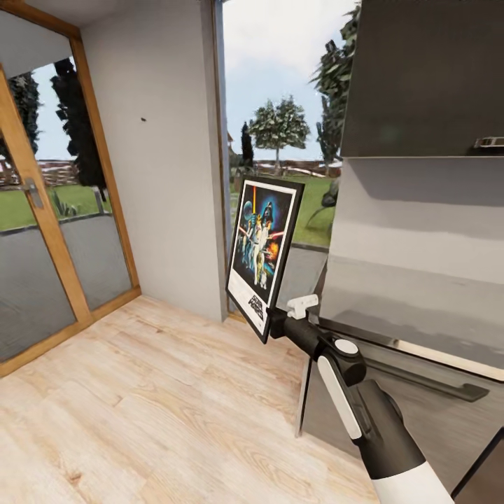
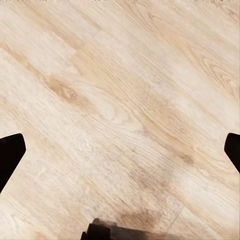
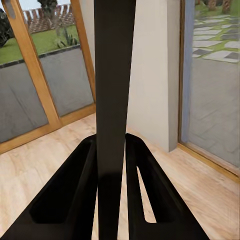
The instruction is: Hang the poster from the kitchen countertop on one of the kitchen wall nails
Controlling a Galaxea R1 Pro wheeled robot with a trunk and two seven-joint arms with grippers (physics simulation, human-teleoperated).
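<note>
1. Head view: our right end effector (image 1: 274, 323) pinches the lower corner of the black-framed, portrait Star Wars poster (image 1: 264, 252), held upright above the pale wood plank floor (image 1: 140, 406).
2. Tiny dark wall nail (image 1: 143, 119) sits on the light grey wall (image 1: 168, 175), well apart from the poster.
3. Right wrist view: both fingers (image 3: 137, 180) press the frame edge (image 3: 112, 100).
4. Left wrist view: left end effector (image 2: 120, 155) spread wide over floor.

Bright, even daylight comes through the window (image 1: 280, 133) and the glazed door (image 1: 42, 210). Shadows are faint, and soft glare sheens the grey cabinet fronts (image 1: 420, 245). The renders look slightly soft, with verticals leaning at the head view's edges.
</note>
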